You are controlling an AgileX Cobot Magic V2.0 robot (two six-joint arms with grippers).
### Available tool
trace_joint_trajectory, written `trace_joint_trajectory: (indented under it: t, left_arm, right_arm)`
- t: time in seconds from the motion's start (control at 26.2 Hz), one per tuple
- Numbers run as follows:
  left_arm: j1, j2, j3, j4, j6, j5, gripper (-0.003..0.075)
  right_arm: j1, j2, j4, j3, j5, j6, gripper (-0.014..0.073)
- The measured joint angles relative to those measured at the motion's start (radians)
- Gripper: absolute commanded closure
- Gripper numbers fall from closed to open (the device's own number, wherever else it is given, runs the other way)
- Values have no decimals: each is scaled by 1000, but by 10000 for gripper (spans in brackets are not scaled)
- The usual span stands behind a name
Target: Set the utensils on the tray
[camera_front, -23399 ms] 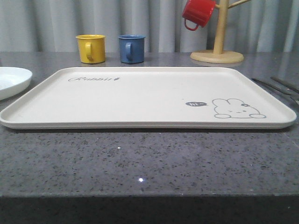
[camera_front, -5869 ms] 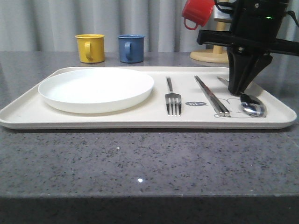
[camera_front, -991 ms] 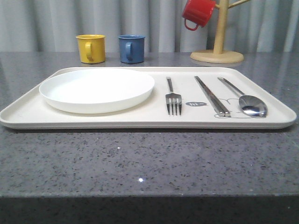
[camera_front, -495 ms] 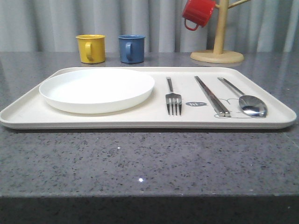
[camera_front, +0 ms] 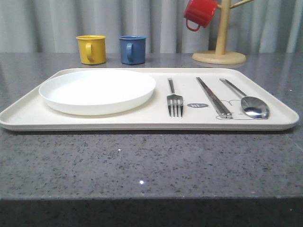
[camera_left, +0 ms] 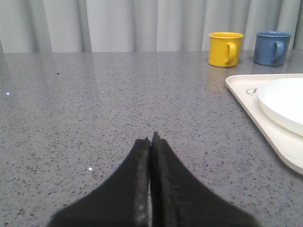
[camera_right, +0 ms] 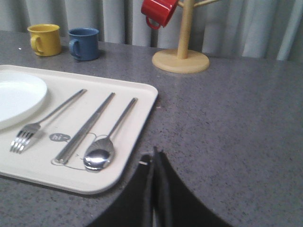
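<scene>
The cream tray (camera_front: pixel 28 113) lies across the counter with a fork (camera_front: pixel 174 100), a pair of chopsticks (camera_front: pixel 213 97) and a spoon (camera_front: pixel 249 102) side by side on its right half. The same fork (camera_right: pixel 38 125), chopsticks (camera_right: pixel 86 127) and spoon (camera_right: pixel 106 142) lie on the tray (camera_right: pixel 142 101) in the right wrist view. My right gripper (camera_right: pixel 155 156) is shut and empty, over bare counter just off the tray's right edge. My left gripper (camera_left: pixel 150 140) is shut and empty over bare counter, well off the tray's (camera_left: pixel 246 101) left edge.
A round white plate (camera_front: pixel 97 91) fills the tray's left half. Behind the tray stand a yellow mug (camera_front: pixel 91 48) and a blue mug (camera_front: pixel 133 49). A wooden mug tree (camera_front: pixel 220 53) at the back right carries a red mug (camera_front: pixel 200 13).
Over the last second nothing on the tray moves. Before that, the plate and all three utensils came onto the tray, and the right arm drew back from the spoon.
</scene>
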Motion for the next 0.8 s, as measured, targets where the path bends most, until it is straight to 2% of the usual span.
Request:
trace_joint_trajectory:
  t: [0.38, 0.8]
  left_arm:
    - [0, 0, 0, 0, 0, 0, 738]
    - [0, 0, 0, 0, 0, 0, 738]
  right_arm:
    - [-193, -116, -4, 250, -42, 0, 662]
    - [-230, -176, -4, 285, -36, 0, 662]
